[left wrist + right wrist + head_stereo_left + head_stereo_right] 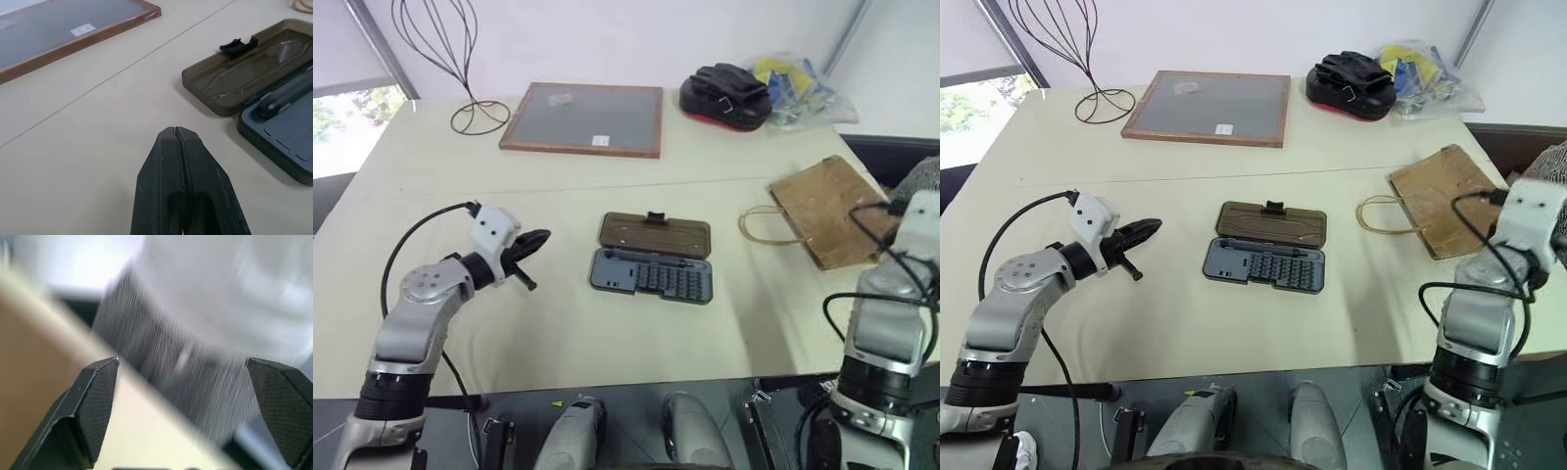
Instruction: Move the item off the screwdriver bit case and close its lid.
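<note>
Clenched tight, the left gripper (174,131) is held just above the table (538,323), and nothing is grasped. Ahead of its tips the screwdriver bit case (651,275) is seen, its lid (654,235) folded back flat. Spread wide and empty, the right gripper (182,367) is raised beside the paper bag (827,211), well clear of the case.

White-walled test room, cream table (558,323)
</note>
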